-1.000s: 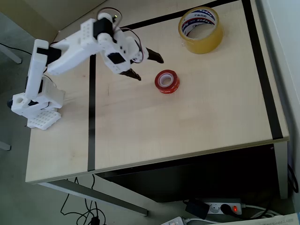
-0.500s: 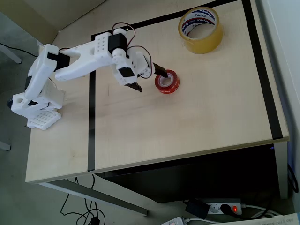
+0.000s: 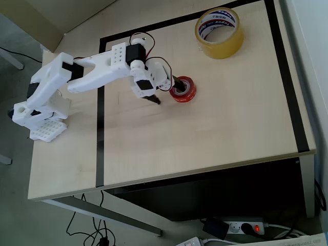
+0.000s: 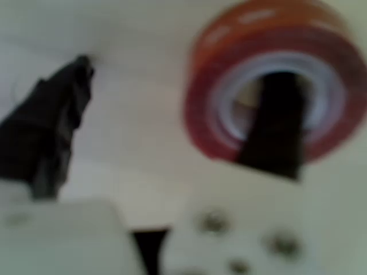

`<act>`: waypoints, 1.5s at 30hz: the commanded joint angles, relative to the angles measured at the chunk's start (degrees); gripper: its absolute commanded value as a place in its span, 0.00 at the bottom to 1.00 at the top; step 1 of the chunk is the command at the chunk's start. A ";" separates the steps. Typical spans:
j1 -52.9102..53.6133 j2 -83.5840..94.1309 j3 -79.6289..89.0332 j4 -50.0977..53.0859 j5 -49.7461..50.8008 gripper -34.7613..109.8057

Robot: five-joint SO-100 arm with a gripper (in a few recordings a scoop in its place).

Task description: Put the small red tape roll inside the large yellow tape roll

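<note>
The small red tape roll (image 3: 185,90) lies flat near the middle of the light wooden table (image 3: 205,128). My gripper (image 3: 168,92) is open and straddles the roll's left wall. One dark finger dips into the white core and the other finger (image 3: 155,100) rests outside on the table. The wrist view shows the same: the small red tape roll (image 4: 258,23) has the right finger (image 4: 275,126) in its hole, while the left finger (image 4: 54,120) stands apart from it, my gripper (image 4: 182,71) open. The large yellow tape roll (image 3: 220,48) lies flat at the table's far right corner.
Black tape lines (image 3: 100,128) mark a rectangle on the table. The arm's white base (image 3: 38,115) sits at the left edge. The table's front edge (image 3: 179,177) drops to a floor with a power strip (image 3: 241,227) and cables.
The arm has reached right and down toward the red roll. The open gripper went from hovering left of it to straddling its left wall, with one finger in the hole.
</note>
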 commanded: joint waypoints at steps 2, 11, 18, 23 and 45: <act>1.32 -3.16 -10.28 1.76 1.14 0.24; 1.14 -2.81 -34.28 1.58 -0.88 0.24; -3.34 7.47 -34.28 -3.25 -2.20 0.24; -6.77 9.93 -34.28 -10.37 -2.20 0.24; -14.41 -2.55 -34.28 -43.24 -1.49 0.24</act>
